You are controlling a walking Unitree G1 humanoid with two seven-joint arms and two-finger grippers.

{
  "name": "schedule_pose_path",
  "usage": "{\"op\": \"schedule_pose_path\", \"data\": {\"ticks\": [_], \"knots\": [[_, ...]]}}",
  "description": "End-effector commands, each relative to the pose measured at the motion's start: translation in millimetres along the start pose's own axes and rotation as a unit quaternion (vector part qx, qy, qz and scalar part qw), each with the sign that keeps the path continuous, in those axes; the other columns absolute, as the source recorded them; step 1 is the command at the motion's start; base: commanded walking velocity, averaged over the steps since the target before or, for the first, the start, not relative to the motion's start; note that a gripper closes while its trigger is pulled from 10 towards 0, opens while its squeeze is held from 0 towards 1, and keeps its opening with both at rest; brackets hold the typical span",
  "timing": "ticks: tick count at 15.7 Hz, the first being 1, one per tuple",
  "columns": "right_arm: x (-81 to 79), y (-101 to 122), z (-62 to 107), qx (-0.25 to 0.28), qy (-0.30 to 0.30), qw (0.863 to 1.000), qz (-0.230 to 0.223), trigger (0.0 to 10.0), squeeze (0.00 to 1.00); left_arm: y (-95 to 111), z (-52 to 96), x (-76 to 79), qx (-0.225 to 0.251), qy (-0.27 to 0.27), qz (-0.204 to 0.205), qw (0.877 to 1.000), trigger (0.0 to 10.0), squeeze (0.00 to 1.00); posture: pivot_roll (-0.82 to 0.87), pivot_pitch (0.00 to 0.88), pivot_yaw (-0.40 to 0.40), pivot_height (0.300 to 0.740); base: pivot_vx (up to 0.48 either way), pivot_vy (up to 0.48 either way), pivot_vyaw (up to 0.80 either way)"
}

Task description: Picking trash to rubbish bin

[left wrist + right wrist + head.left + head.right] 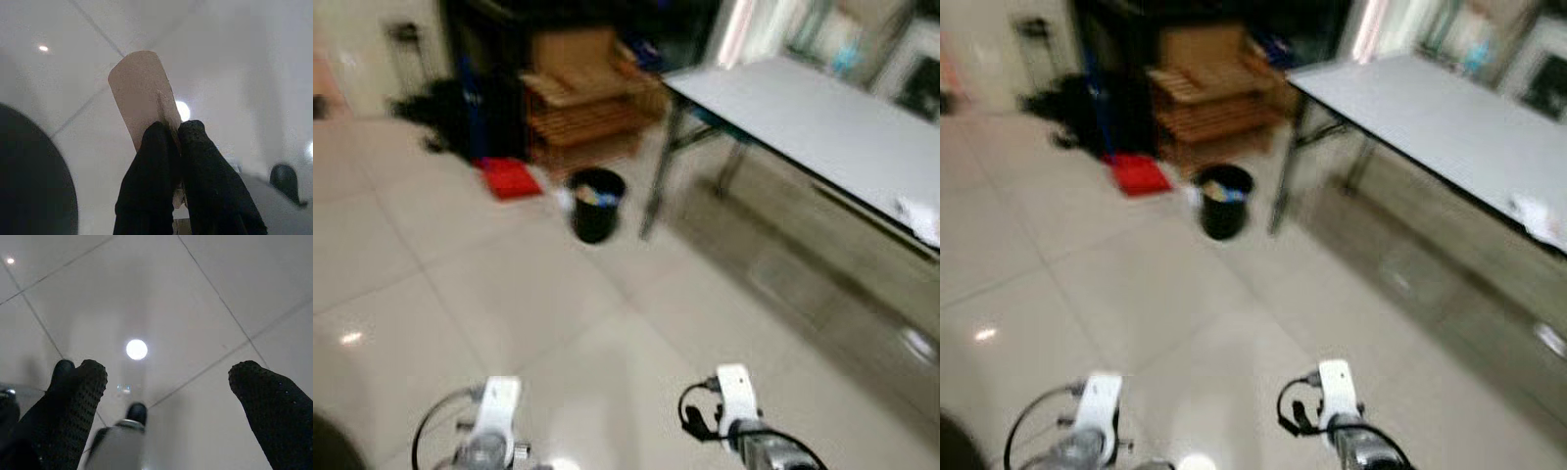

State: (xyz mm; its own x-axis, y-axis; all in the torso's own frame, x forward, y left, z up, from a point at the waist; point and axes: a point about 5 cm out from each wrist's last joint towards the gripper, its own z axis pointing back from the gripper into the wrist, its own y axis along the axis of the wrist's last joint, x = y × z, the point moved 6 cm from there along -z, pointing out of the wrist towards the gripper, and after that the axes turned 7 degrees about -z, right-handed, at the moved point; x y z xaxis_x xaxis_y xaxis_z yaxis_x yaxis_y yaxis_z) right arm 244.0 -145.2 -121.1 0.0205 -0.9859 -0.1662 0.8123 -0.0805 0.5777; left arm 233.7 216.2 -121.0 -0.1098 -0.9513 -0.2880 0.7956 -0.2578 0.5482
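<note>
A black rubbish bin [596, 204] with some trash inside stands on the tiled floor ahead, beside the leg of a grey table [822, 117]. In the left wrist view my left gripper [173, 134] is shut on a flat piece of brown cardboard [142, 93] that sticks out past the fingertips. My right gripper [166, 377] hangs open over the bare floor with nothing between its fingers [78, 387]. Both wrists [494, 411] [736, 397] show low in the eye views, well short of the bin.
A red dustpan [509, 178] lies on the floor left of the bin. Behind it stand wooden crates and cardboard boxes [582, 93] and a dark pile [435, 103]. The long table runs along the right side, with a white scrap [920, 217] near its front end. Pale tiles stretch between me and the bin.
</note>
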Motion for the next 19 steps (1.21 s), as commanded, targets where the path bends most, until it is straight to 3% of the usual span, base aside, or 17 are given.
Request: {"op": "schedule_pose_path", "data": {"ticks": [1,5,19], "knots": [[10.4,0.6,1.6,0.002,-0.014,1.0,-0.007,10.0,0.0,-9.9,1.9,12.4,-0.014,-0.012,0.002,1.0,10.0,0.0,-0.02,0.047,-0.15,0.74,0.0,0.0,0.0],[10.0,1.3,1.5,0.002,-0.013,1.0,-0.006,10.0,0.0,-11.0,1.9,11.0,-0.018,-0.006,-0.003,1.0,10.0,0.0,-0.02,0.047,-0.15,0.74,0.0,0.0,0.0],[7.4,-1.9,1.5,-0.003,-0.004,1.0,-0.002,10.0,0.0,-17.5,2.5,7.8,-0.031,0.003,-0.005,0.999,10.0,0.0,-0.02,0.048,-0.151,0.74,0.356,0.0,0.0]]}}
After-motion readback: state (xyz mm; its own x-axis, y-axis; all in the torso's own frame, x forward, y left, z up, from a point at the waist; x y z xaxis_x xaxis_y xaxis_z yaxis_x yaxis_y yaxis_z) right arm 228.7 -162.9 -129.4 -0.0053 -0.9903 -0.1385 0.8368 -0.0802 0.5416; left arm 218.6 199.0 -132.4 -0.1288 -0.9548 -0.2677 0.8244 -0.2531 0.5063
